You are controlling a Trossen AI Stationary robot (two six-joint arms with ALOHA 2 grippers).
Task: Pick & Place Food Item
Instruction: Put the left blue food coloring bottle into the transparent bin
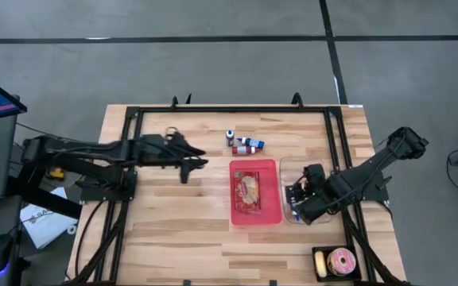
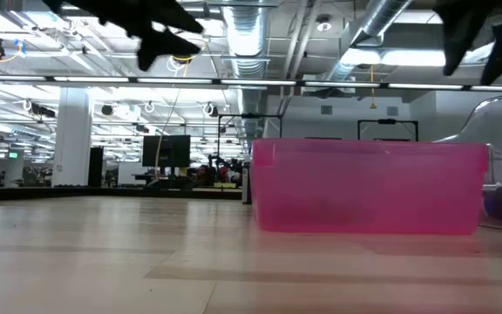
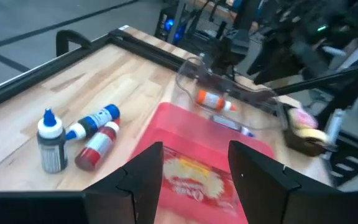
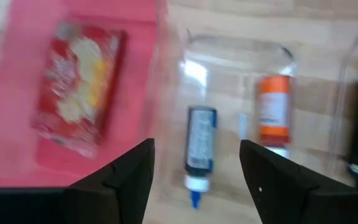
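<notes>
A red snack packet [image 1: 248, 191] lies flat in the pink bin [image 1: 270, 214] at mid-table; it also shows in the left wrist view as the packet [image 3: 188, 180] and in the right wrist view as the packet [image 4: 79, 87]. My left gripper [image 1: 193, 164] hovers open to the left of the bin, above the table, with nothing between its fingers [image 3: 143, 177]. My right gripper [image 1: 296, 199] hangs open over the clear bin [image 1: 286, 168], pointing steeply down. Below it a dark-labelled bottle [image 4: 199, 146] and an orange bottle [image 4: 272, 109] lie on the clear bin's floor.
Three small bottles stand or lie behind the pink bin: a grey one [image 3: 51, 144] upright, a blue one [image 3: 95, 121] and a red one [image 3: 98, 146] on their sides. A black tray [image 1: 321, 274] with a pink doughnut [image 1: 342, 260] sits at the near right corner. Bare wood lies at near left.
</notes>
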